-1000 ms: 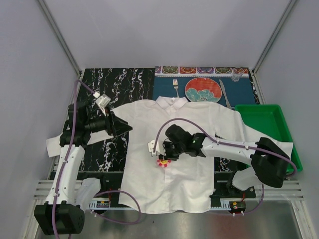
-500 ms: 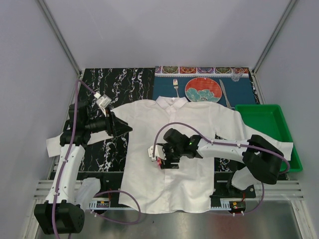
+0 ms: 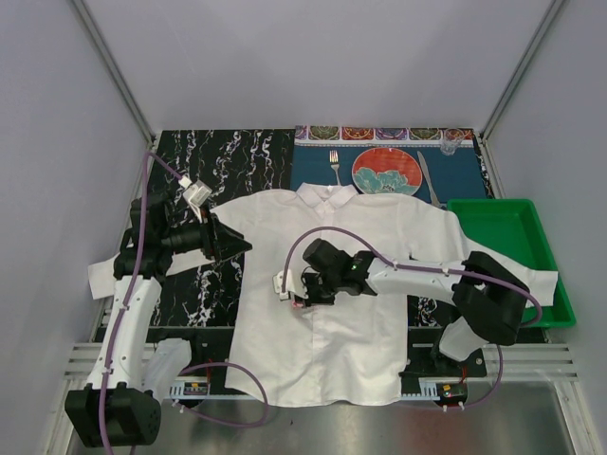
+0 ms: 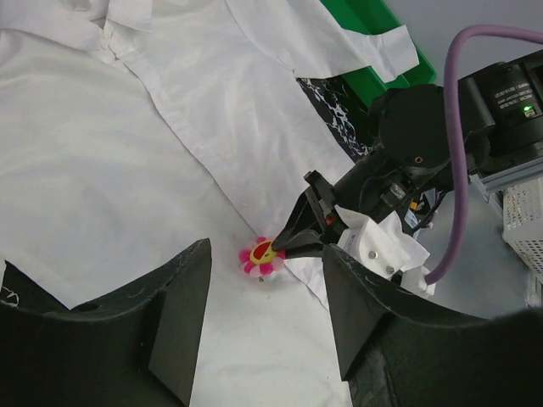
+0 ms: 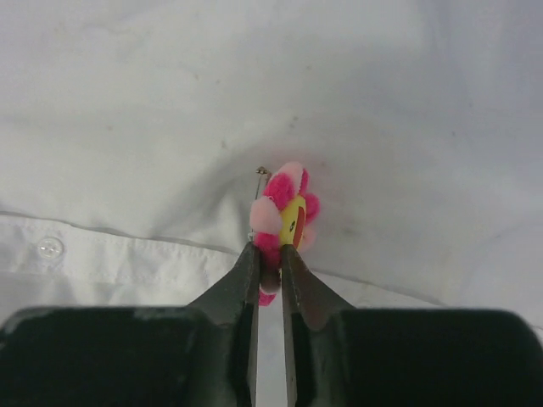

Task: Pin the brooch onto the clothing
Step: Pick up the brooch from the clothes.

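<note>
Right gripper is clamped down on the brooch, pinching it by the lower petals so the little flower stands on edge with its yellow centre facing sideways. You can see the thin metal pin poking up behind the top petals. It's sitting right down on the shirt, on the front panel just beside the button strip, about belly height. The fabric is puckered a bit around it. Can't tell whether the pin is actually through the cloth.

Left gripper is open with nothing in it, hanging over the shirt's edge near the shoulder, well apart from the brooch.

The shirt is spread flat on the black marbled surface. Behind the collar there's a plate with a fork and knife, and one sleeve drapes onto a green tray.
</note>
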You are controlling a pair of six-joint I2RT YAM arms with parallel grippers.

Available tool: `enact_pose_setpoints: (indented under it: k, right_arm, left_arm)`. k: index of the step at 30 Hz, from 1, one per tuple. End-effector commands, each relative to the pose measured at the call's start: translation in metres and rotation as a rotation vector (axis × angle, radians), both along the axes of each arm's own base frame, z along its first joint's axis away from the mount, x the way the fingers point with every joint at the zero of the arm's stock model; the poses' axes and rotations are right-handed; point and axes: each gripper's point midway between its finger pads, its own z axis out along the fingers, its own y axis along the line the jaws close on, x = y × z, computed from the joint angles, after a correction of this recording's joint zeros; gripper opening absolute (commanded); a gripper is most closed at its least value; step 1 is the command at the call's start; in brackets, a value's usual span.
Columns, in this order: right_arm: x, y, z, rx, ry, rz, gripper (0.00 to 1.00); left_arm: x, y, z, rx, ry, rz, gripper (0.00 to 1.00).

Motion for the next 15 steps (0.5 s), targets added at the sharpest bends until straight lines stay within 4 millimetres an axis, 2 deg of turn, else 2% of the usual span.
enact_pose_setpoints:
  k: [1, 3, 7, 10, 11, 13, 14, 15]
  right_arm:
    - [-0.002, 0.014, 0.039, 0.081, 0.014, 0.001, 0.08]
    - [0.005, 0.015, 0.042, 0.09, 0.019, -0.022, 0.0]
    - [0.023, 0.011, 0.049, 0.105, 0.048, -0.085, 0.0]
    - [0.04, 0.006, 0.074, 0.152, 0.095, -0.154, 0.0]
    - [0.039, 0.007, 0.09, 0.188, 0.122, -0.156, 0.0]
    - [0.059, 0.005, 0.134, 0.276, 0.177, -0.244, 0.0]
    - [0.057, 0.008, 0.159, 0.337, 0.219, -0.235, 0.0]
    - [0.064, 0.012, 0.199, 0.41, 0.222, -0.238, 0.0]
  left_arm:
    - [-0.003, -0.002, 0.009, -0.016, -0.039, -0.029, 0.57]
    - [-0.002, -0.002, 0.009, -0.017, -0.034, -0.031, 0.57]
    - [-0.001, -0.001, 0.011, -0.011, -0.049, -0.026, 0.57]
    - [-0.002, -0.001, 0.013, 0.006, -0.083, -0.044, 0.57]
    - [-0.004, -0.001, 0.016, 0.004, -0.079, -0.051, 0.57]
    - [-0.005, -0.002, 0.02, 0.013, -0.133, -0.086, 0.58]
    - [-0.007, -0.003, 0.024, 0.01, -0.151, -0.098, 0.59]
    - [-0.008, -0.004, 0.028, 0.012, -0.182, -0.114, 0.6]
